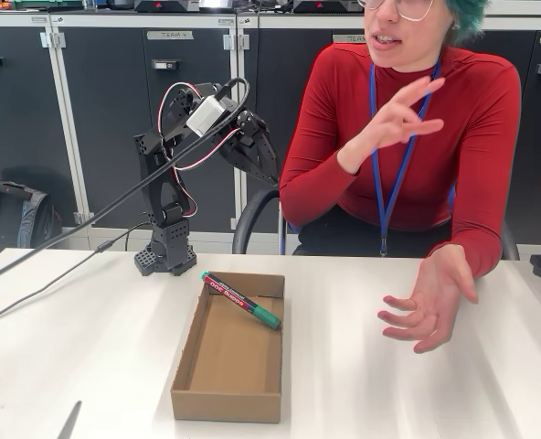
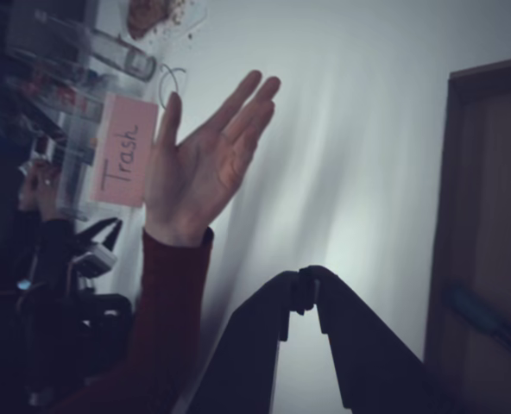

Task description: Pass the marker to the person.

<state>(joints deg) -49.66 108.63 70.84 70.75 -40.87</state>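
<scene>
marker [image 1: 241, 300] lies across the far rim of the cardboard box [image 1: 227, 404] on the worktop [image 1: 88, 347], green cap over the box's right wall. gripper [image 1: 269, 172] raised behind the box, fingers closed and empty. person [image 1: 408, 137] seated beyond the box, one hand [image 1: 432, 298] open right of it.

The box [image 1: 229, 361] is plain brown cardboard, matt, with raw edges. The marker [image 1: 240, 300] on its rim looks like smooth, slightly glossy plastic. The surface [image 1: 88, 366] is smooth, matt white. The robot's hand [image 1: 252, 151] is matt black plastic. The person [image 1: 417, 137] wears a soft red knit sweater.
</scene>
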